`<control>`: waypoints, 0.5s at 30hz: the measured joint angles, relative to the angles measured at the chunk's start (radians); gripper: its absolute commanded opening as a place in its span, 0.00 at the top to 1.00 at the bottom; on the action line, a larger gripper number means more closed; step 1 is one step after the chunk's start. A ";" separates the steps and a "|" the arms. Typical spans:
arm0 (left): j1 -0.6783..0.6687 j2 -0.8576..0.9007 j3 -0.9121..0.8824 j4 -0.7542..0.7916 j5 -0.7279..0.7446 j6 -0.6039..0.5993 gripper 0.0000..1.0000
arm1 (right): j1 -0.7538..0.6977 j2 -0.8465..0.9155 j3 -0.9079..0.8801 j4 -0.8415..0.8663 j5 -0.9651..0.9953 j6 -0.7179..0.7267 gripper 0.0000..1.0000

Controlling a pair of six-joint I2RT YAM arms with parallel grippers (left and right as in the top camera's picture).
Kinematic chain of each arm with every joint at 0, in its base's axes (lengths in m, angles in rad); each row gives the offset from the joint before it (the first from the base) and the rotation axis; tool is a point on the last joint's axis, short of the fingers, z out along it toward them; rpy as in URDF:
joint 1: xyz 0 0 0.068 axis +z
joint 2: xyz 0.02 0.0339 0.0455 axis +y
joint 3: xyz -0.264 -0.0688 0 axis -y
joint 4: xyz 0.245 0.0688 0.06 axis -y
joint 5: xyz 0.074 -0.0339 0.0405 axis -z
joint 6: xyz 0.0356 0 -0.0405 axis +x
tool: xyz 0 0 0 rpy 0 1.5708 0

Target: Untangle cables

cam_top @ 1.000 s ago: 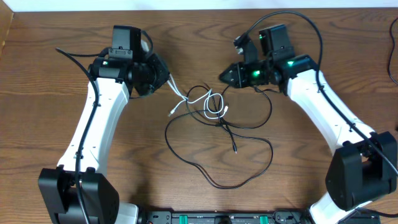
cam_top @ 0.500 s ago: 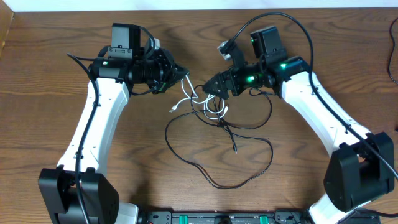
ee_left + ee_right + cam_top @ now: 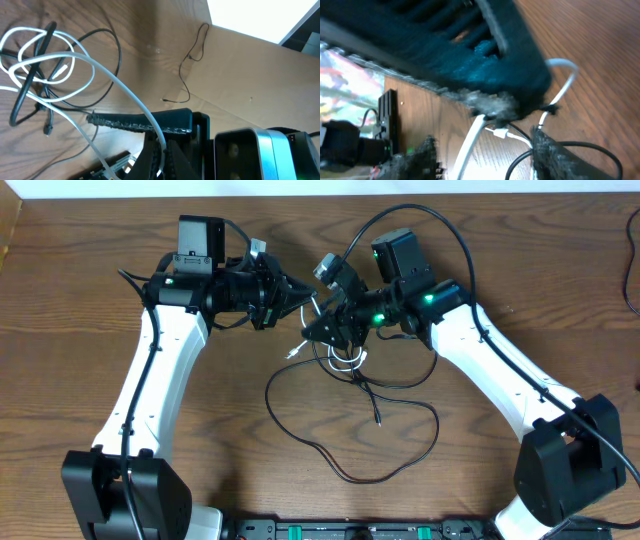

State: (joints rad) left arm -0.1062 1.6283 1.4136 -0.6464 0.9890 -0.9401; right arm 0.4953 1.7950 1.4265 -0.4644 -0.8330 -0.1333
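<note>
The white cable (image 3: 346,361) lies in small loops at the table's middle, tangled with the long black cable (image 3: 436,430), which runs in wide loops toward the front. My left gripper (image 3: 297,292) is shut on a strand of the white cable and holds it raised. In the left wrist view that strand (image 3: 125,95) runs into the closed jaws (image 3: 162,150), and the black cable (image 3: 30,90) crosses the white loops. My right gripper (image 3: 318,330) is open over the tangle. In the right wrist view the white cable (image 3: 472,137) passes between its spread fingers (image 3: 485,155), with the black cable (image 3: 600,147) beside it.
Both arms meet over the table's middle rear. Thicker black robot cords arc above the right arm (image 3: 440,220). A thin dark cord (image 3: 192,55) lies on the far wood in the left wrist view. A dark equipment bar (image 3: 350,530) sits at the front edge.
My left gripper has moved right with the white strand, pulling it up. My right gripper has swung left and slightly up, over the tangle. The white loops have shifted slightly.
</note>
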 measured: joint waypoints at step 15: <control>0.008 0.000 0.000 0.060 -0.108 0.043 0.92 | -0.022 0.003 0.000 0.003 0.094 0.188 0.99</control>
State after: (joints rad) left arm -0.0982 1.6283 1.4136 -0.5861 0.8806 -0.8967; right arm 0.4736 1.7985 1.4265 -0.4618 -0.7387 0.0551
